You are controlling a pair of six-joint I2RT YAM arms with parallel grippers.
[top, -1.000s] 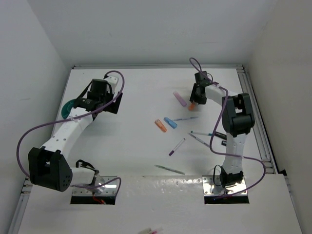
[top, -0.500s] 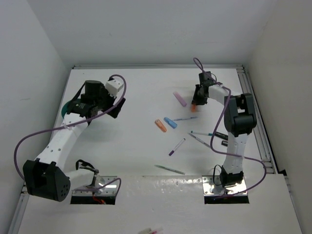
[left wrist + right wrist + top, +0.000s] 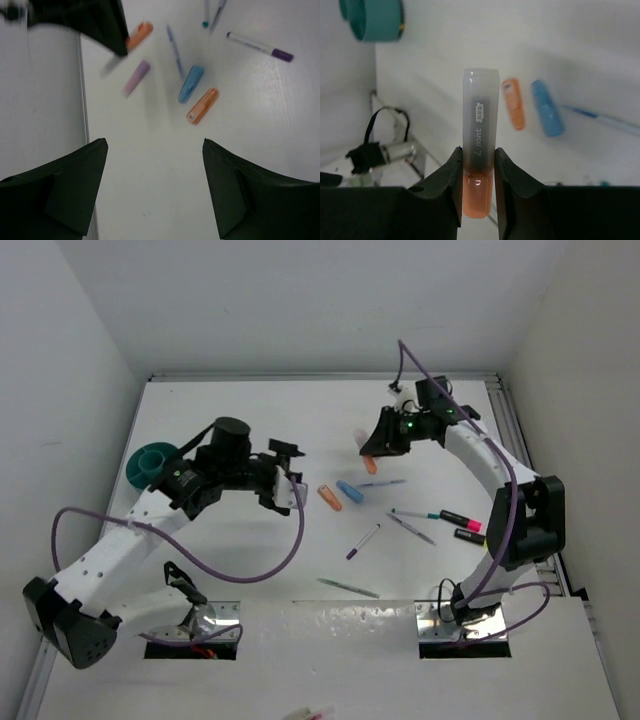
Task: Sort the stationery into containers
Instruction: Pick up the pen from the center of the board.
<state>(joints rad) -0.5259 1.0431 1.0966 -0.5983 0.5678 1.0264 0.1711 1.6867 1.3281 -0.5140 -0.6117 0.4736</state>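
Light's bright and flat from above, so shadows on my white surface (image 3: 300, 420) are soft and faint. My left wrist cam smears everything near its top edge, and my right one has only the orange highlighter (image 3: 480, 135) sharp, background mushy.

The cup (image 3: 152, 462) is teal-green. The grey-capped highlighter (image 3: 481, 110) has an orange body, and its smoky, half-clear cap carries small white letters. The right gripper (image 3: 478, 152) and the left gripper (image 3: 154, 150) are black. On the white table (image 3: 250, 410) are an orange highlighter (image 3: 330, 497), a light blue highlighter (image 3: 349, 491), a lilac highlighter (image 3: 136, 79), a white pen (image 3: 363, 541) with a purple end, and a black marker (image 3: 460, 520) with a pink end. The cables (image 3: 240, 575) are purple.
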